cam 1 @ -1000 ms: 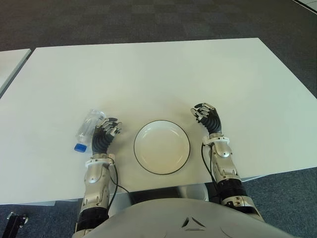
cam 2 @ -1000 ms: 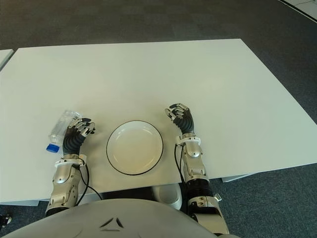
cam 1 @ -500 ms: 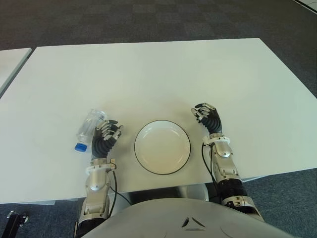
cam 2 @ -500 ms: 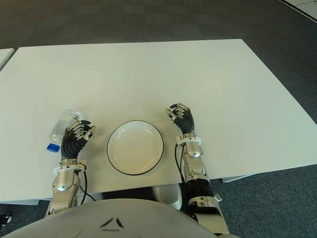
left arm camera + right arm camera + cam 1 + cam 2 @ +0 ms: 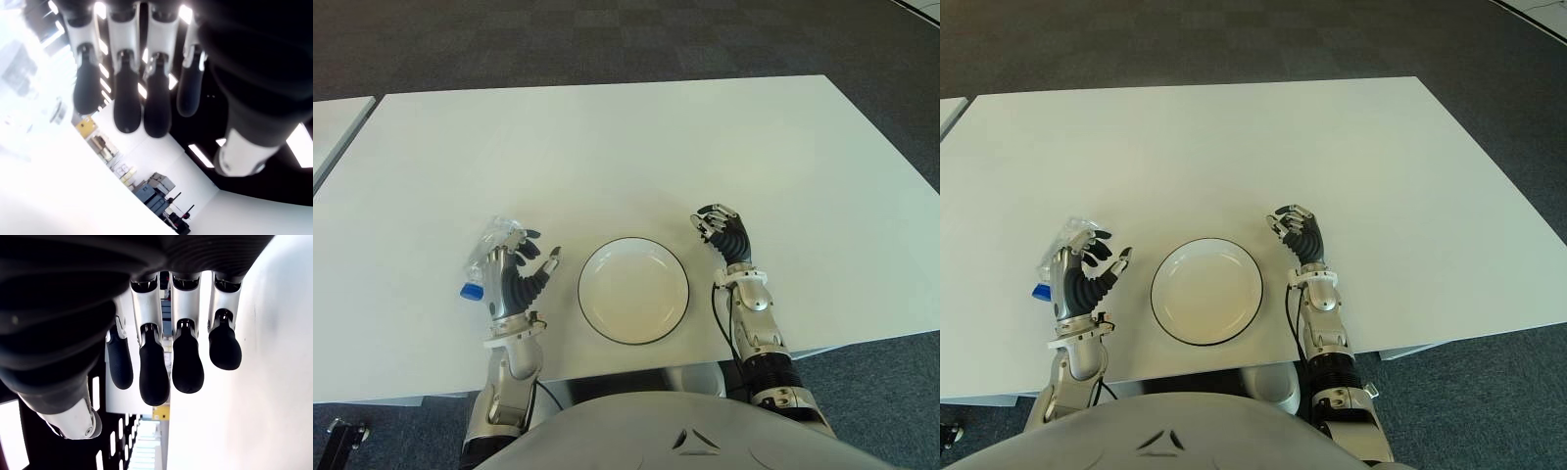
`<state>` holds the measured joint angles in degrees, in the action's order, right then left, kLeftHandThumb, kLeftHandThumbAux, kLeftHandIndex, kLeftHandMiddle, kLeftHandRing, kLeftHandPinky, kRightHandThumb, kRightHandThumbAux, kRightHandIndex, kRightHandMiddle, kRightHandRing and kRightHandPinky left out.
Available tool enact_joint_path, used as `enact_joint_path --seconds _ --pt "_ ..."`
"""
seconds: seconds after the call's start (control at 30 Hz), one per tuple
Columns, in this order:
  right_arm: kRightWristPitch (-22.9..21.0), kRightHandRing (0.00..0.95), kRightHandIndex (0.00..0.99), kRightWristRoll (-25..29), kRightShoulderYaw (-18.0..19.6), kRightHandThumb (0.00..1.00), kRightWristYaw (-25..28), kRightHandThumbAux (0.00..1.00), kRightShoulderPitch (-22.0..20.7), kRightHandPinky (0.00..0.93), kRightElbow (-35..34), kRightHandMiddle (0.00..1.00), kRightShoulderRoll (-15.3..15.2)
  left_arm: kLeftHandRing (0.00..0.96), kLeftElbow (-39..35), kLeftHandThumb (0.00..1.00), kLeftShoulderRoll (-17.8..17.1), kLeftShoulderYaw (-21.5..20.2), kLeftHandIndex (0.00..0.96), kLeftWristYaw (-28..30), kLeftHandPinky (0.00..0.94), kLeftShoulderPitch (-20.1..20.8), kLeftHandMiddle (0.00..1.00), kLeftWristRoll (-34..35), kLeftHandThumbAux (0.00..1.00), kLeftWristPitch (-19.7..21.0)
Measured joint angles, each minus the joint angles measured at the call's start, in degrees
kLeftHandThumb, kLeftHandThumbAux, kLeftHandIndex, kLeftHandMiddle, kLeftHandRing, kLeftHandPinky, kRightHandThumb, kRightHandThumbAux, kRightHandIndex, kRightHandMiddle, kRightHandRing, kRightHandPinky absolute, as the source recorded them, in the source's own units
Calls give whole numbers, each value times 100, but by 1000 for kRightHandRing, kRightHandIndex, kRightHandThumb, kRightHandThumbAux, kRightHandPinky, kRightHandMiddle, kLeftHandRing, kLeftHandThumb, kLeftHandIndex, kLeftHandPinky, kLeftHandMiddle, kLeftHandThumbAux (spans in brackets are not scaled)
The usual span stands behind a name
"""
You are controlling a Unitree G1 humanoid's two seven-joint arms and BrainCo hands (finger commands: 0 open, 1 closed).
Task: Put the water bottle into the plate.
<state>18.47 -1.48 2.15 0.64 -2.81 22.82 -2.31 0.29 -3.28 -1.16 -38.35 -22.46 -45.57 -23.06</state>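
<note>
White table (image 5: 636,147), seen from the head camera. Round white plate (image 5: 633,290) with a dark rim sits near the front edge, between the two hands, nothing in it.

Water bottle (image 5: 481,257): clear plastic, blue cap, lying on its side on the table left of the plate, cap end toward the robot. Partly hidden behind the left hand.

Left hand (image 5: 513,274): raised, palm turned toward the plate, fingers (image 5: 524,235) bent and thumb out. It holds nothing; whether it touches the bottle just behind it cannot be told.

Right hand (image 5: 724,233): shows just right of the plate, fingers (image 5: 154,377) loosely bent, grasping nothing.
</note>
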Motion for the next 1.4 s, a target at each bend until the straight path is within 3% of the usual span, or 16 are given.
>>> enact_joint_path --seconds 0.23,0.37,0.57,0.63,0.7,0.83,1.0,1.2,1.4 --pt "0 701 438 -24 -3 711 -25 725 -3 723 45 697 2 595 -171 708 -85 134 432 -651 607 -66 574 -480 717 181" --pt "0 702 438 -34 -6 711 -35 725 -6 728 51 698 2 509 -181 708 -77 190 432 -1316 491 -52 509 -765 717 329" --pt "0 703 438 -32 -20 711 -32 725 -20 724 61 699 3 254 -39 687 -35 199 407 -2681 206 262 291 -1193 723 672" --pt "0 702 438 -32 -22 711 -33 725 -21 721 68 698 3 121 5 434 -33 204 214 -2937 84 381 164 -1255 714 835" --pt "0 702 438 -30 -23 711 -32 725 -27 720 81 697 3 62 25 352 -6 203 116 -3052 43 458 84 -1291 660 1073" --pt "0 703 437 -30 -22 711 -35 725 -29 726 113 697 3 12 102 343 127 177 24 -3051 8 525 17 -1255 468 1656" --pt "1 702 437 -31 -21 710 -54 726 -41 722 140 695 3 2 295 445 160 35 3 -2704 1 589 2 -1132 275 2439" --pt "1 698 437 -31 -21 711 -93 725 -55 716 141 693 5 0 320 489 98 -146 0 -1623 0 857 0 -1075 185 3783" --pt "1 697 437 -31 -25 710 -100 725 -54 717 140 691 9 0 -46 503 105 82 0 -363 0 855 0 -1417 145 5128"
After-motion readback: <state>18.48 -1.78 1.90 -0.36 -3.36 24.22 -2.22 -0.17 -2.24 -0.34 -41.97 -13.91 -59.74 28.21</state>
